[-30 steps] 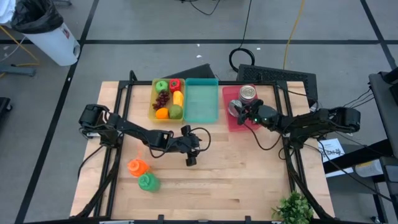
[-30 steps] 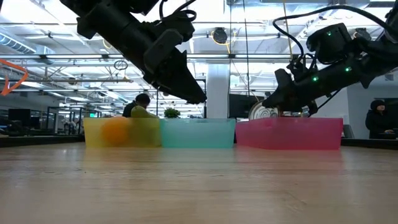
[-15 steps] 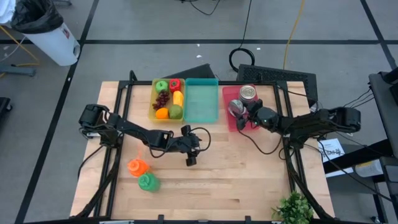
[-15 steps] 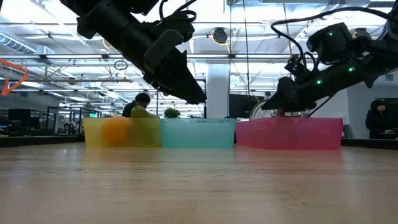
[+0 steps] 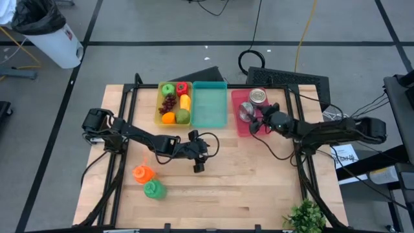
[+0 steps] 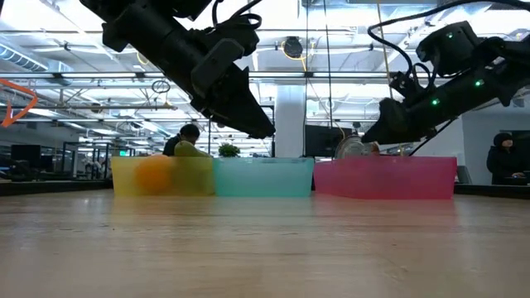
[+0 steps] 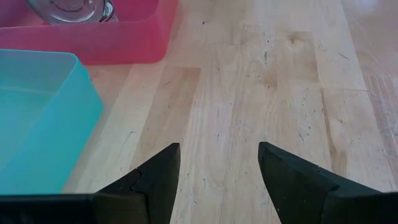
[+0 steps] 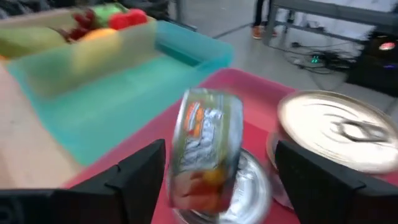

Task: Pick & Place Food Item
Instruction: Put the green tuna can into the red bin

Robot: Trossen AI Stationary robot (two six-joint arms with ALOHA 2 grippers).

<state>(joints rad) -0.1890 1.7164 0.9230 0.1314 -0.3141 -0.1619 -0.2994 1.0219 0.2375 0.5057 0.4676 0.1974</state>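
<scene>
A: Eyes on the right tool [image 5: 257,123], over the pink bin [image 5: 240,129] at the tabletop's [image 5: 246,181] far right. Fingers spread, nothing pinched.

B: And the can [image 8: 205,149]?

A: Directly ahead of that tool in the wrist view, between the 2 fingers but free of them, tipped on its side inside the pink bin. Whether it touches the flat tin [image 8: 249,193] under it, I can't tell.

B: So its long axis?

A: Looks tilted, not upright, label facing the camera. A second tin [image 5: 257,96] stands beside it, shiny lid up.

B: Which arm is nearer?

A: The right, easily. The left tool [image 5: 198,163] hangs over bare wood mid-tabletop, well apart from that bin, fingers parted and empty.

B: Materials?

A: Metal cylinders, smooth, with a glossy paper label; translucent plastic bins in a row: yellow [image 5: 157,115] with fruit, teal [image 5: 209,107] empty, then pink. The tabletop is pale planked wood.

B: Risk?

A: I'd guess a round can on its side rolls easily.
</scene>
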